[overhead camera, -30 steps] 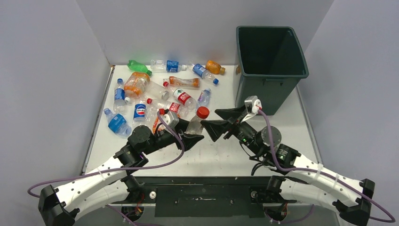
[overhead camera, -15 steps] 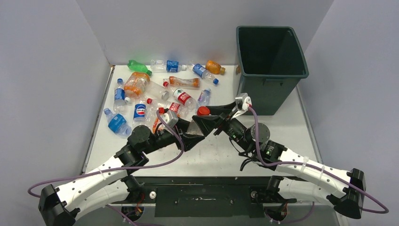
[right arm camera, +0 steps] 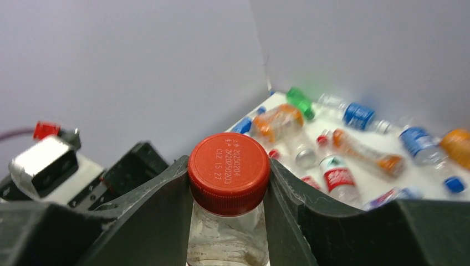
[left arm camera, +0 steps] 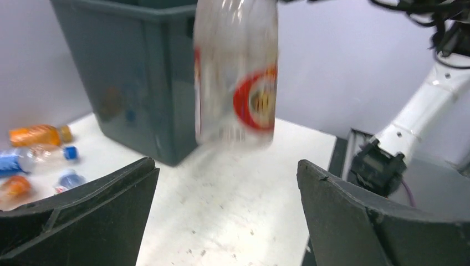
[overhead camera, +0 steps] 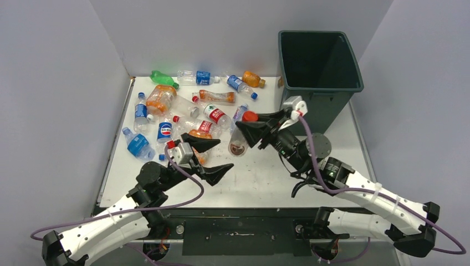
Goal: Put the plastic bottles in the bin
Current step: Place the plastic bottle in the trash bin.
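Red-capped bottle (overhead camera: 238,143) hangs pinched at the neck by the right gripper (overhead camera: 248,126), short of the bin (overhead camera: 318,105), left gripper (overhead camera: 224,154) gaping empty, so a quick swing might shake it loose.

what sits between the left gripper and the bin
The red-capped clear bottle clamped by the right gripper, hanging before the bin in the left wrist view.
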You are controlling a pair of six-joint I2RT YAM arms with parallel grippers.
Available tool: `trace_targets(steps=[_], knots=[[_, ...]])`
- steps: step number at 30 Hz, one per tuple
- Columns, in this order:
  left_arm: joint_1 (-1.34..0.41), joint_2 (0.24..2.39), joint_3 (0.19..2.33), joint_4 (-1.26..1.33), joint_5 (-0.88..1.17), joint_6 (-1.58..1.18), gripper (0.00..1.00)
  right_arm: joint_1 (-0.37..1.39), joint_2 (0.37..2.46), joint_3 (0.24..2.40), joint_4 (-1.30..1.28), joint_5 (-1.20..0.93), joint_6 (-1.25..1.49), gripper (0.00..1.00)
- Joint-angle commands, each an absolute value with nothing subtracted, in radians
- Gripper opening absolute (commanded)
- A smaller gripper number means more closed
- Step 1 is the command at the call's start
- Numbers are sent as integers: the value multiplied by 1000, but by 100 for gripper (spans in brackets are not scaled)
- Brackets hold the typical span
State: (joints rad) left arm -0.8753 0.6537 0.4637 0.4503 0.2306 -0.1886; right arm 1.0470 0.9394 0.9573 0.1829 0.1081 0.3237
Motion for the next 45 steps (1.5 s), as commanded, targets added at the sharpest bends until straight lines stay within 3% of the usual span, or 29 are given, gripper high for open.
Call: trace_targets(steps=[1, 7, 11, 14, 21, 32, 33, 35, 37, 38, 40, 45], knots=[[-876, 587, 461, 544, 75, -122, 96, 1042, 902, 1194, 93, 355, 134, 5], [-876, 594, 500, 451, -97, -104, 96, 1040, 899, 1208, 330, 758, -95, 5], [-874, 592, 505, 431, -158, -110, 96, 1005, 987, 1245, 518, 883, -266, 5], [-874, 588, 529, 386, -165, -110, 96, 911, 1041, 1284, 543, 863, -256, 5], [-874, 585, 580, 290, -217, -113, 96, 524, 1225, 1420, 385, 741, 60, 5], [-874, 558, 581, 267, -353, -81, 96, 333, 1490, 1534, 354, 759, 141, 7], [-874, 553, 577, 269, -371, -74, 96, 333, 1507, 1536, 336, 749, 148, 11], [-875, 547, 568, 276, -409, -57, 96, 332, 1523, 1543, 293, 736, 166, 37], [-875, 542, 562, 282, -437, -47, 96, 330, 1533, 1550, 267, 723, 184, 69], [-875, 541, 562, 283, -450, -44, 96, 330, 1536, 1558, 252, 719, 192, 78], [-875, 543, 560, 283, -458, -41, 96, 332, 1540, 1586, 212, 707, 206, 87], [-872, 562, 565, 271, -492, -33, 96, 459, 1518, 1629, 190, 730, 107, 93]])
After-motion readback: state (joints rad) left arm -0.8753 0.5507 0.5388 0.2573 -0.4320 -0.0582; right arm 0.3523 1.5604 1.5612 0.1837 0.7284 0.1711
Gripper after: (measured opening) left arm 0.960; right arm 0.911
